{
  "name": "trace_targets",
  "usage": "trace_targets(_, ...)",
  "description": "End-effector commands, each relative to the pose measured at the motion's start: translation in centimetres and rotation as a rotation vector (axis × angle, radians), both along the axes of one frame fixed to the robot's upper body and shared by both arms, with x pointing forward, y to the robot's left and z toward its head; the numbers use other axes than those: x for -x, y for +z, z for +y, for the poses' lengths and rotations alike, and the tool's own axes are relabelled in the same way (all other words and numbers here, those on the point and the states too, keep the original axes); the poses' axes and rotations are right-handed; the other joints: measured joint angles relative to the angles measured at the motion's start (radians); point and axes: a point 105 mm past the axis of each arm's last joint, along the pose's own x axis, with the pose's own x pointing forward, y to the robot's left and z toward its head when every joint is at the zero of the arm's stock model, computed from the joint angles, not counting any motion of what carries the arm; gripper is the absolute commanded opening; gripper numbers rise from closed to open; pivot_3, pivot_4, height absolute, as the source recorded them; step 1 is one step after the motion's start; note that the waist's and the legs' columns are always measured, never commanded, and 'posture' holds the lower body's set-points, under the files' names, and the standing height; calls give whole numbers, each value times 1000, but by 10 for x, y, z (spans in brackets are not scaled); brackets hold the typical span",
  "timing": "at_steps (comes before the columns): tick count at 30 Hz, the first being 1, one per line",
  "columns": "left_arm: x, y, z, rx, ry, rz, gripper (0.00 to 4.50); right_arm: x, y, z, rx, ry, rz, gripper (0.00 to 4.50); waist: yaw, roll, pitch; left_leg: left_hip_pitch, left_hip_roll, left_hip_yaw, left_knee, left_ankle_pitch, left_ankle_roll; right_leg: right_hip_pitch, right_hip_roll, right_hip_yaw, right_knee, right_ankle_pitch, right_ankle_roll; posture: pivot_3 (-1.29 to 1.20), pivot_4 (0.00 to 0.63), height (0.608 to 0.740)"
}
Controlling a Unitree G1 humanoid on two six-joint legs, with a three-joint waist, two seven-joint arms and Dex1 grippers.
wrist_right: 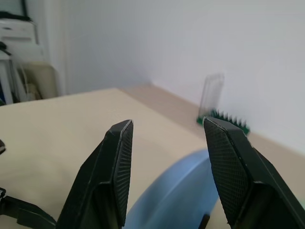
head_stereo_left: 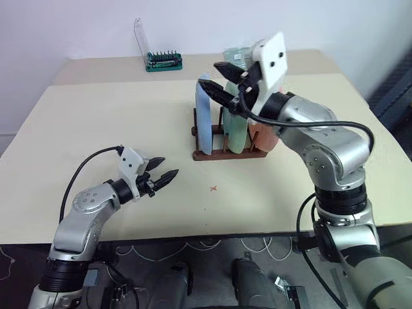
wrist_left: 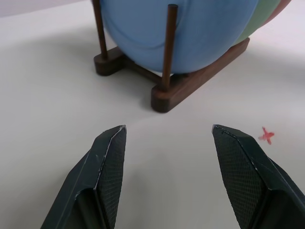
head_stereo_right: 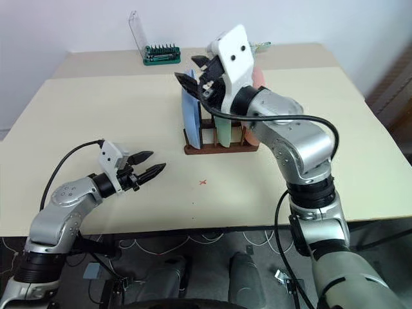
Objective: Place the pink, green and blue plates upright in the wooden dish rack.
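— Beige table (head_stereo_left: 96, 122) against a pale wall is what is seen; where are the plates found?

— All three are stood on edge in the rack (head_stereo_left: 226, 153), near the middle of the table. The blue plate (head_stereo_left: 204, 117) is set at the rack's left end, the green plate (head_stereo_left: 235, 132) is slotted just beside it, and the pink plate (head_stereo_left: 261, 134) is placed at the right end, largely covered by the right arm.

— How is the rack seen from the left wrist?

— Two dark pegs are seen upright in front of the blue plate, and the base rail is laid flat on the table. Slivers of green and pink are seen behind the blue.

— And the right gripper (head_stereo_left: 226, 82)?

— It is held above the plates, over their top edges, with its fingers spread and nothing between them. No contact with any plate can be made out.

— The left gripper (head_stereo_left: 164, 170)?

— It is kept low over the table, well apart from the rack and pointed toward it. Its fingers are spread, and nothing is gripped.

— What else is noted?

— A small red cross (head_stereo_left: 213, 188) is marked on the table in front of the rack. A green-based tool holder (head_stereo_left: 163, 62) with a clear lid raised is set at the far edge.
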Motion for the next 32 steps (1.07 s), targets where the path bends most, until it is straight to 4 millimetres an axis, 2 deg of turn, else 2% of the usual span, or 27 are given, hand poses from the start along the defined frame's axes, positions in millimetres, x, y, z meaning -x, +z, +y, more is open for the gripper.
trace_targets(1,-1,7,10,-8,41,-52,2944,27,15,-42,15,18,-133,2333,18,-1,0,0,0,0,0,0,0,1,0,0,-2,0,0,0,150,740)
trace_targets(4,-7,5,22,-16,102,-72,2944,32,-14,-82,122,-55,-80,2333,27,-1,0,0,-1,0,1,-1,1,4,0,0,-4,0,0,0,150,740)
trace_targets(6,-9,5,27,-15,126,-85,2944,33,-26,-102,147,-100,-43,2333,27,0,1,0,0,1,1,-1,1,4,0,0,-5,0,0,0,150,740)
trace_targets(8,-11,6,28,-14,135,-96,2944,33,-32,-113,147,-124,-18,2333,16,0,1,1,0,3,1,-1,1,3,0,0,-4,0,0,0,150,740)
trace_targets(9,-13,5,32,-11,146,-96,2944,33,-52,-129,181,-159,49,2333,16,1,1,1,1,3,1,-1,1,3,0,0,-4,0,0,0,150,740)
trace_targets(12,-16,2,36,-10,157,-96,2944,32,-90,-166,209,-264,177,2333,21,-1,0,2,2,3,1,-1,2,5,0,0,-4,0,0,0,150,740)
trace_targets(14,-17,1,32,-8,153,-96,2944,30,-105,-181,231,-312,207,2333,21,0,1,2,1,4,2,-1,2,6,-1,0,-5,0,0,0,150,740)
trace_targets(22,-16,-9,33,-30,163,-80,2944,15,-145,-192,188,-355,266,2333,17,1,1,4,2,5,2,-1,2,6,0,1,-4,0,0,0,150,740)
trace_targets(24,-16,-7,35,-26,173,-84,2944,14,-156,-191,231,-356,268,2333,18,1,1,4,2,5,2,-1,2,6,0,1,-4,0,0,0,150,740)
trace_targets(32,-14,-12,31,-19,191,-82,2944,6,-159,-186,232,-352,263,2333,18,1,1,4,2,4,2,-1,2,6,0,1,-4,0,0,0,150,740)
